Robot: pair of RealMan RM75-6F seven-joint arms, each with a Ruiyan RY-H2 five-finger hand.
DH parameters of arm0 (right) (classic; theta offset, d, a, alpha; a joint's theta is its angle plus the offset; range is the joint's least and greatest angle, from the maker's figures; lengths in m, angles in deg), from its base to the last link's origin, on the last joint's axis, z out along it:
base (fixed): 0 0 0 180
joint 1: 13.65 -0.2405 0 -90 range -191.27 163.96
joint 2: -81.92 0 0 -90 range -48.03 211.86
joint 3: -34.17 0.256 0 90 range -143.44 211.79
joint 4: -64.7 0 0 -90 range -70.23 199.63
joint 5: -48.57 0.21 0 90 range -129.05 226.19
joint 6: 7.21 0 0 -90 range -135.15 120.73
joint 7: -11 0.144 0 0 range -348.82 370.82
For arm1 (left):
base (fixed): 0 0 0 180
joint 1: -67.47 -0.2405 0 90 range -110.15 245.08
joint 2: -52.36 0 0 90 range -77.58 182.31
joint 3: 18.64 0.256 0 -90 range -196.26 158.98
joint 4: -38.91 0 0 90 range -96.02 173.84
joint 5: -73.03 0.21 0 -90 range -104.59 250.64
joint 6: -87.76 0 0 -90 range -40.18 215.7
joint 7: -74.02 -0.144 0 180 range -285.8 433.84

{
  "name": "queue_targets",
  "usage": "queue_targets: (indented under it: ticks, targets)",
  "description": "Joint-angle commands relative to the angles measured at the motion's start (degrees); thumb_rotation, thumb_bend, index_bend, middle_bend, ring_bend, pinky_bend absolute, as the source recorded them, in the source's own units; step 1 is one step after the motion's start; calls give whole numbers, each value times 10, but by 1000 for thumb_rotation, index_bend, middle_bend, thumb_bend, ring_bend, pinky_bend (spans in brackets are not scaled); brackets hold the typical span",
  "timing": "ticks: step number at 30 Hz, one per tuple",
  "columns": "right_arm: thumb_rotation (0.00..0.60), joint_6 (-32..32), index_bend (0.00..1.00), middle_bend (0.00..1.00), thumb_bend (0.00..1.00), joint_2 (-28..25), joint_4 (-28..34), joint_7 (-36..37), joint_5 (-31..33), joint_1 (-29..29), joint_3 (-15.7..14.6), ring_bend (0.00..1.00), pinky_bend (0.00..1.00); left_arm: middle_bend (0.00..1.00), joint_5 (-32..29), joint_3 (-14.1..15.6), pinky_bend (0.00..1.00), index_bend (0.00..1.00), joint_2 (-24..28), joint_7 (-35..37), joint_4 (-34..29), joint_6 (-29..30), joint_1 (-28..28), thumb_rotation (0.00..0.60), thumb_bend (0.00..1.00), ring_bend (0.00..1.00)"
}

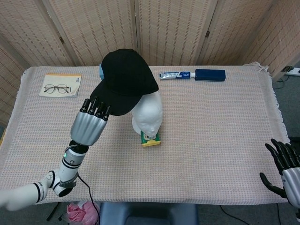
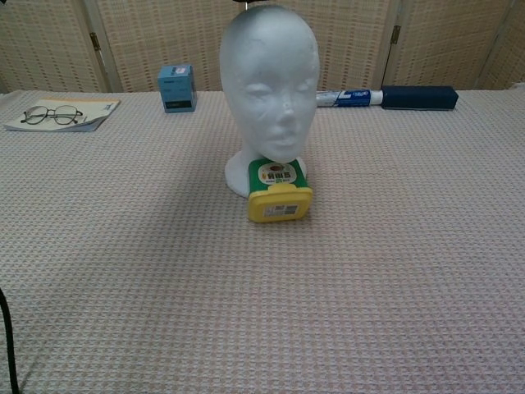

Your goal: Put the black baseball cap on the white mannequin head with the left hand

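My left hand [image 1: 90, 123] holds the black baseball cap [image 1: 125, 79] by its rim, raised above the table. In the head view the cap covers the top and left side of the white mannequin head [image 1: 150, 115]; whether it touches the head I cannot tell. The chest view shows the mannequin head [image 2: 269, 86] bare and shaded, with only a dark sliver of the cap at the top edge. My right hand [image 1: 286, 171] hangs off the table's near right corner, fingers spread and holding nothing.
A green and yellow container [image 2: 279, 191] lies against the mannequin's base. Glasses on a booklet [image 1: 60, 86] sit at the far left, a blue box [image 2: 177, 87] behind the head. A toothpaste tube [image 1: 177, 75] and a dark case [image 1: 210, 75] lie along the far edge.
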Motion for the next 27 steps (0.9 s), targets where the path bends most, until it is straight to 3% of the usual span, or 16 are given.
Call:
queue_targets:
  ticks: [1, 11, 27]
  targets:
    - [600, -6, 0, 0, 277, -6, -5, 17, -4, 1, -2, 0, 0, 790, 7, 1, 719, 700, -19, -28, -19, -16, 8, 600, 409, 534]
    - [600, -28, 0, 0, 277, -14, -19, 51, -21, 8, -7, 0, 0, 790, 12, 5, 719, 700, -60, -69, -26, -39, 10, 600, 409, 534]
    - [600, -44, 0, 0, 276, -14, -28, 57, -43, 14, -16, 0, 0, 790, 16, 45, 719, 699, -120, -98, -20, -43, -35, 600, 409, 534]
